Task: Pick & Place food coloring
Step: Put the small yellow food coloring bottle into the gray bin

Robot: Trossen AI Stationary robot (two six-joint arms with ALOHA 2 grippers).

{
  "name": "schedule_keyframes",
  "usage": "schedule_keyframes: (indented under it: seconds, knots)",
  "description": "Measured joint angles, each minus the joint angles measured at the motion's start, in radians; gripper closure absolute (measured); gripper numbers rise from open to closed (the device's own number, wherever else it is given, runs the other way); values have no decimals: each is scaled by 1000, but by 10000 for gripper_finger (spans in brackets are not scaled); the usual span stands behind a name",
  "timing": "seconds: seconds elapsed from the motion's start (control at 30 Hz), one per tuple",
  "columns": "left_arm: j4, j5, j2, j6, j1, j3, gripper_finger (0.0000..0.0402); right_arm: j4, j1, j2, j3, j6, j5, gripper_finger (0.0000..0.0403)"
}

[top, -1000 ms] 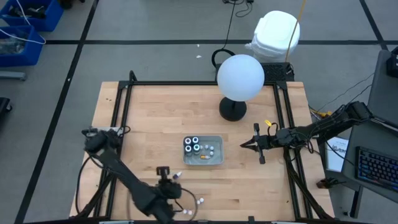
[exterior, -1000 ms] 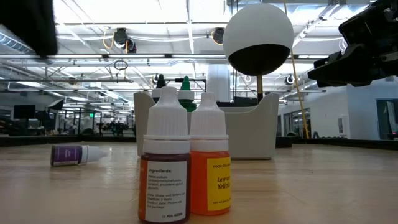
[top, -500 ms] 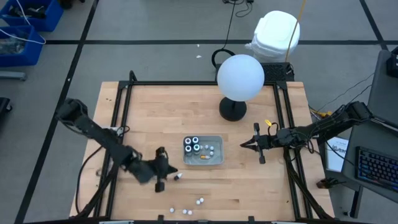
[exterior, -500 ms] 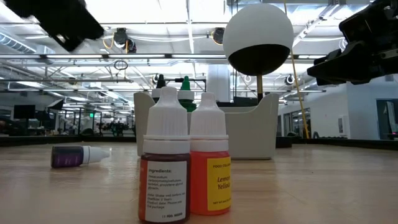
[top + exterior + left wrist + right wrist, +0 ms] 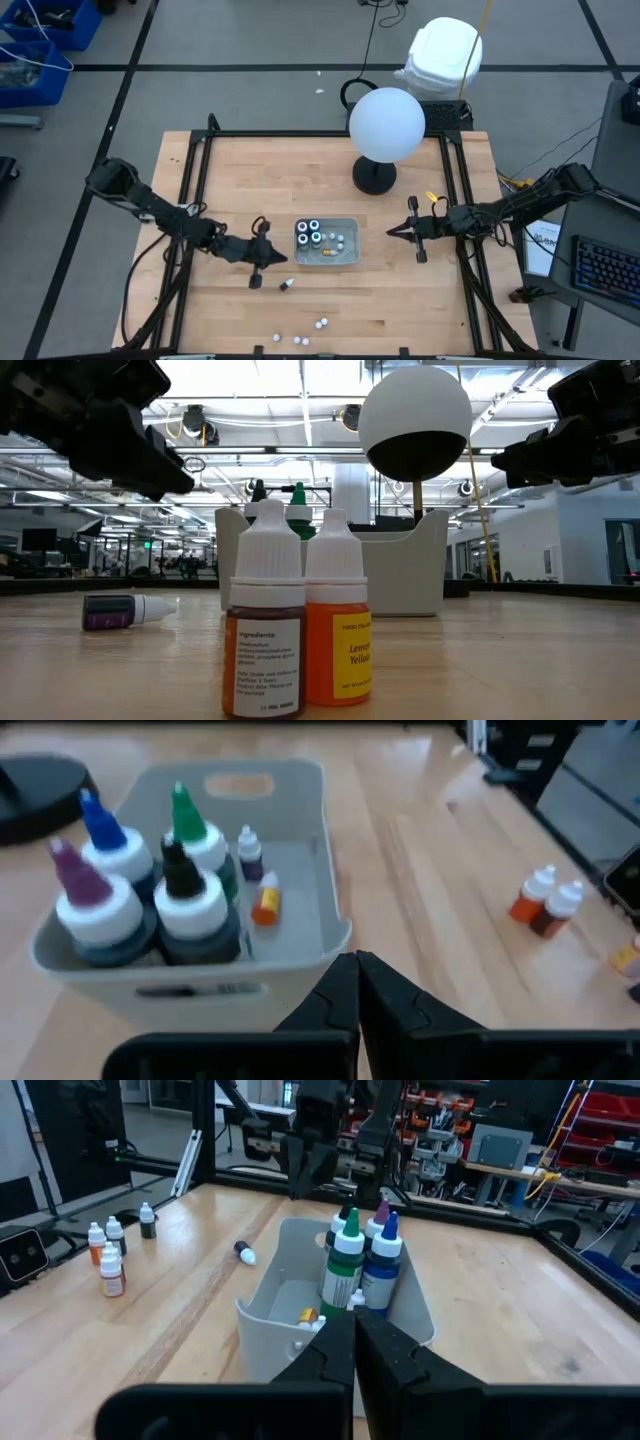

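Note:
A pale rectangular tray point(image 5: 347, 258) sits mid-table and holds larger dark bottles point(image 5: 160, 910) with coloured tips and several tiny bottles point(image 5: 258, 880). More tiny food coloring bottles stand near the table's near edge point(image 5: 300, 339); a brown one point(image 5: 265, 625) and an orange one point(image 5: 338, 622) fill the low view. A purple bottle point(image 5: 287, 285) lies on its side on the wood. My left gripper point(image 5: 281, 258) is shut and empty just left of the tray, above the table point(image 5: 357, 960). My right gripper point(image 5: 391, 234) is shut and empty to the tray's right point(image 5: 352, 1325).
A lamp with a white globe point(image 5: 387, 123) on a black base point(image 5: 374, 177) stands behind the tray toward the far edge. A black frame point(image 5: 300, 134) rims the table. Bare wood lies between the tray and the near-edge bottles.
My left arm has swung up from the table's near edge toward the left edge. Its gripper has moved toward the far edge and now points at the tray's left side. The lying purple bottle and the other bottles have stayed put.

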Motion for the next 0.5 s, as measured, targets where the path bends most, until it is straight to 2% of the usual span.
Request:
schedule_keyframes:
  seconds: [0.13, 0.27, 0.37, 0.5]
  knots:
    - [7, -18, 1, 41, 0, -7, 388, -20, 8, 5, 49, -21, 0, 403]
    - [13, -32, 1, 91, 0, -7, 388, -174, 46, 39, 156, -22, 3, 403]
    - [15, -32, 1, 99, 0, -7, 395, -292, 96, 111, 262, -14, 61, 403]
    - [16, -43, 1, 105, 0, -7, 397, -475, 170, 273, 444, 45, 112, 403]
